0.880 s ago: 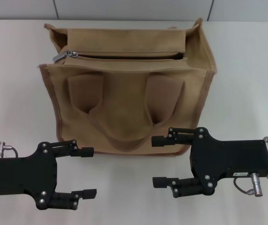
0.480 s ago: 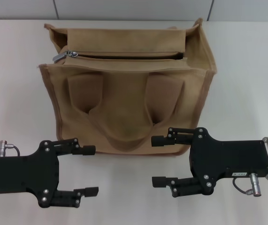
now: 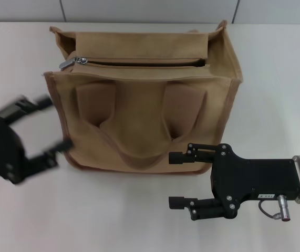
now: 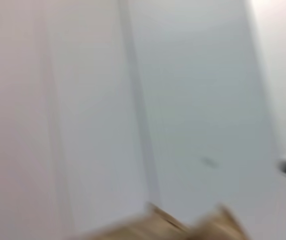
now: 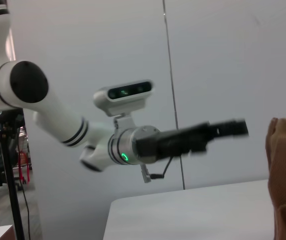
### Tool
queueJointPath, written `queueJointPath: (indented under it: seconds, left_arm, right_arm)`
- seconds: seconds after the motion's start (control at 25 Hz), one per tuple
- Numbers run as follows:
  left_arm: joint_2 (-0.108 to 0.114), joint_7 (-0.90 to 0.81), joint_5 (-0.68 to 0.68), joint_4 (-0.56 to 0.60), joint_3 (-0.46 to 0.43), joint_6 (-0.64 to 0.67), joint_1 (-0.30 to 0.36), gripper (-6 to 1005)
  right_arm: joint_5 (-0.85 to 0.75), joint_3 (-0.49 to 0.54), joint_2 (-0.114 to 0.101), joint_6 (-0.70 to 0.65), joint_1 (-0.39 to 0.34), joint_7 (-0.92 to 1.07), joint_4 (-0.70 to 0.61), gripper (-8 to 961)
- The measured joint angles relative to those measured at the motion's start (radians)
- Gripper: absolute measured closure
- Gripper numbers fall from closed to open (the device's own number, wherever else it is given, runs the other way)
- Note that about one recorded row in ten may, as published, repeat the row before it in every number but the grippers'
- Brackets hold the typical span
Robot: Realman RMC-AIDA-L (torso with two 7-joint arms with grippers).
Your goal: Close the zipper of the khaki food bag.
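The khaki food bag stands on the white table, a looped handle hanging down its near side. Its zipper runs along the top panel and gapes as a dark slit. The silver slider with pull tab sits at the left end. My left gripper is open and empty, blurred, just left of the bag's lower left side. It also shows in the right wrist view, raised above the table. My right gripper is open and empty, in front of the bag's lower right corner.
The white table stretches to both sides of the bag. A grey panelled wall runs behind it. The bag's edge shows in the right wrist view and a blurred corner in the left wrist view.
My left gripper has swung up and back from the table's front, toward the bag's left side, still open. The right gripper and the bag have barely moved.
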Motion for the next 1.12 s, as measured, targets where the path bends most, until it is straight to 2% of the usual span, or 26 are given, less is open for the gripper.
queueJointPath:
  seconds: [0.04, 0.08, 0.12, 0.2, 0.24, 0.28, 0.32, 0.4, 0.44, 0.52, 0.56, 0.68, 1.12]
  left_arm:
    - [0.0, 0.014, -0.057, -0.018, -0.018, 0.0, 0.019, 224]
    - [0.004, 0.056, -0.176, -0.073, -0.055, -0.007, 0.053, 225]
    - [0.003, 0.066, -0.212, -0.088, -0.078, -0.025, 0.061, 225]
    - [0.003, 0.066, -0.212, -0.088, -0.078, -0.025, 0.061, 227]
    - [0.0, 0.073, -0.245, -0.103, -0.106, -0.051, 0.067, 228]
    - [-0.002, 0.089, -0.278, -0.148, -0.169, -0.157, 0.055, 229]
    - [-0.002, 0.095, -0.282, -0.167, -0.187, -0.203, 0.043, 230]
    - [-0.002, 0.095, -0.282, -0.167, -0.187, -0.203, 0.043, 231]
    - [-0.001, 0.102, -0.282, -0.189, -0.201, -0.272, 0.027, 232]
    - [0.0, 0.106, -0.258, -0.194, -0.167, -0.357, -0.001, 234]
    - [-0.001, 0.109, -0.242, -0.189, -0.121, -0.4, -0.015, 235]
    - [-0.002, 0.111, -0.235, -0.188, -0.074, -0.44, -0.029, 237]
    - [-0.005, 0.133, -0.244, -0.201, -0.041, -0.472, -0.077, 247]
  right_arm:
    - [0.0, 0.002, 0.0, 0.001, 0.001, -0.004, 0.007, 191]
    - [0.001, 0.004, 0.0, 0.001, 0.001, -0.007, 0.013, 191]
    - [0.001, 0.004, 0.001, 0.001, 0.001, -0.01, 0.016, 191]
    - [0.002, 0.004, 0.002, 0.001, 0.002, -0.022, 0.025, 191]
    - [0.005, 0.004, 0.002, 0.002, 0.002, -0.033, 0.032, 191]
    - [0.008, 0.004, 0.002, 0.002, 0.002, -0.044, 0.041, 191]
    - [0.013, 0.004, 0.002, 0.002, 0.003, -0.051, 0.047, 191]
    - [0.02, 0.004, 0.002, 0.003, 0.003, -0.058, 0.055, 191]
    - [0.021, 0.004, 0.002, 0.003, 0.003, -0.059, 0.056, 191]
    - [0.022, 0.004, 0.002, 0.003, 0.002, -0.059, 0.057, 191]
    - [0.022, 0.004, 0.002, 0.003, 0.001, -0.059, 0.058, 191]
    - [0.023, 0.004, 0.002, 0.003, -0.002, -0.068, 0.069, 191]
    - [0.027, 0.004, 0.002, 0.003, 0.004, -0.1, 0.098, 191]
